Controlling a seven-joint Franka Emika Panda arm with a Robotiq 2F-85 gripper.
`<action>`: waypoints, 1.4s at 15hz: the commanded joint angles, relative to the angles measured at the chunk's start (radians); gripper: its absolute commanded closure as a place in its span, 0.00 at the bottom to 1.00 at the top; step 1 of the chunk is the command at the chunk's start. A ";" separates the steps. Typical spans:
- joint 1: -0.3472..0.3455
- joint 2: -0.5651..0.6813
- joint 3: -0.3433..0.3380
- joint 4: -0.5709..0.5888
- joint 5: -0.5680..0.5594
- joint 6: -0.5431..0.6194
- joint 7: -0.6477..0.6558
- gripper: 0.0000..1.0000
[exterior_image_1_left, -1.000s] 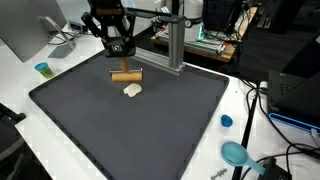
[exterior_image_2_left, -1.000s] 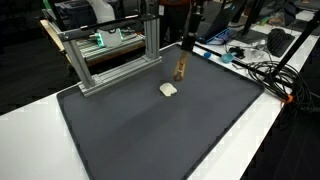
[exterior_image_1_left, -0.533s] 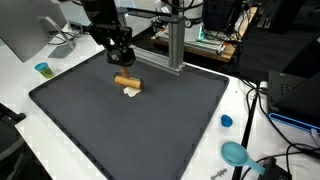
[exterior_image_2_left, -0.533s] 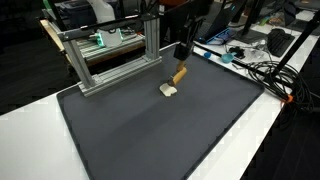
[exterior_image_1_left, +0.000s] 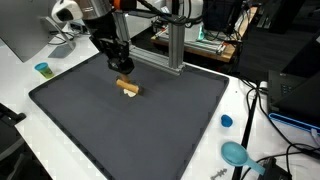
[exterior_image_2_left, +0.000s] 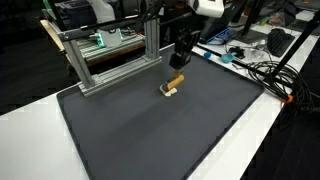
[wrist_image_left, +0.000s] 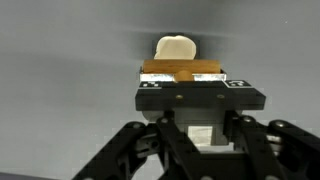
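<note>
The claw (exterior_image_1_left: 121, 68) is clamped across the handle of a short brown wooden roller (wrist_image_left: 182, 72), held low and close against the small cream-coloured lump (wrist_image_left: 175, 46) on the dark grey mat (exterior_image_1_left: 150, 130). The roller looks light, stiff and smooth. A hold across its handle seems the steadiest.

Bright, even light; soft shadows; close-up tool (wrist_image_left: 190, 80) slightly blurred.
</note>
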 joint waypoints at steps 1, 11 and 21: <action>-0.001 0.037 -0.005 0.028 0.007 -0.018 -0.030 0.78; -0.048 0.120 0.003 0.088 0.060 -0.101 -0.150 0.78; -0.041 0.165 0.000 0.107 0.054 -0.179 -0.155 0.78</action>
